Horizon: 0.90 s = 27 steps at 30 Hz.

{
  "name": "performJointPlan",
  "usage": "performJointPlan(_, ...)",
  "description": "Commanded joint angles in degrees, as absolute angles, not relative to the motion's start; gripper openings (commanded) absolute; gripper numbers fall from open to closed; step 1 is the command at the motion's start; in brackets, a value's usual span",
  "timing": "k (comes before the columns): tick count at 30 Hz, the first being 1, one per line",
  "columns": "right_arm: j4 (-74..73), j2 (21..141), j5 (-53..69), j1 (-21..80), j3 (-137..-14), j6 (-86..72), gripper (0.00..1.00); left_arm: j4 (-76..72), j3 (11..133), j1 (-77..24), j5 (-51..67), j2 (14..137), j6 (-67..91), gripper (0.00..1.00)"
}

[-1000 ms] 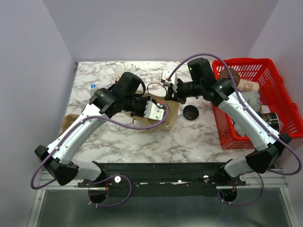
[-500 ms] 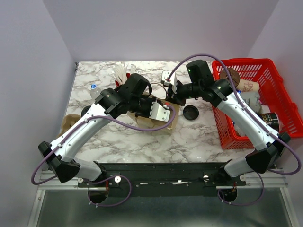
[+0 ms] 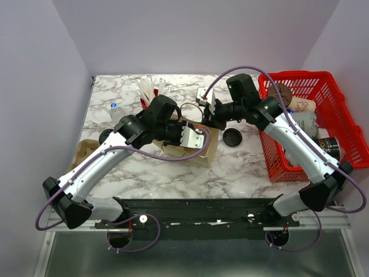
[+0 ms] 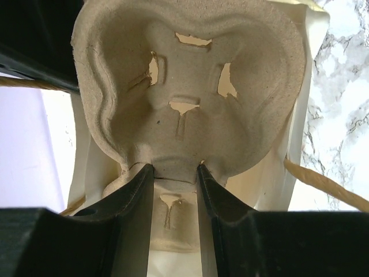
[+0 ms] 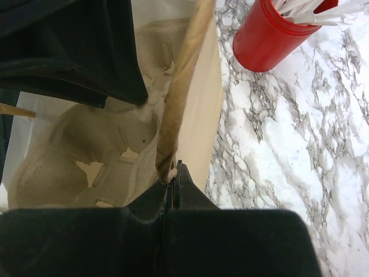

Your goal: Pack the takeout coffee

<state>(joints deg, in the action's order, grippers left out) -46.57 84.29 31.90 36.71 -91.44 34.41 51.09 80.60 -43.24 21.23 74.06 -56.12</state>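
A white marble table with grey veins is filling the floor of a booth, and pale lilac walls are rising on three sides. A brown paper bag is lying at the table's middle.

Far left of the bag, a brown cardboard piece is resting near the table's edge. Between it and the bag, the takeout coffee is standing on the marble. From above it is showing only as a round black lid. The lid is hiding the cup wall and the left arm is passing just beside it, so the cup's colour cannot be told. Behind the bag's left end a red cup of white sticks is standing.

The left gripper is reaching into the bag's mouth, its fingers clamping a ridge of a moulded pulp cup carrier. The right gripper is pinching the bag's twisted paper handle, jaws fully together.

Just right of the bag a loose black disc is lying flat. Farther right a red basket is holding several things too small to identify.
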Motion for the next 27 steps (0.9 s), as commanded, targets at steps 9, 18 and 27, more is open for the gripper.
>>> performJointPlan(9, -47.1, 84.5, 34.9, 36.9, -91.7, 33.3, 0.01, 53.4, 85.0, -43.2, 22.0, 79.7, -58.7, 0.0)
performJointPlan(18, -47.8, 84.8, 34.1, 35.9, -91.8, 32.1, 0.0, 58.6, 87.5, -43.5, 17.1, 80.2, -62.5, 0.0)
performJointPlan(27, -51.4, 86.1, 35.2, 34.8, -94.1, 32.2, 0.0, 62.6, 87.8, -43.7, 13.1, 79.4, -64.9, 0.0)
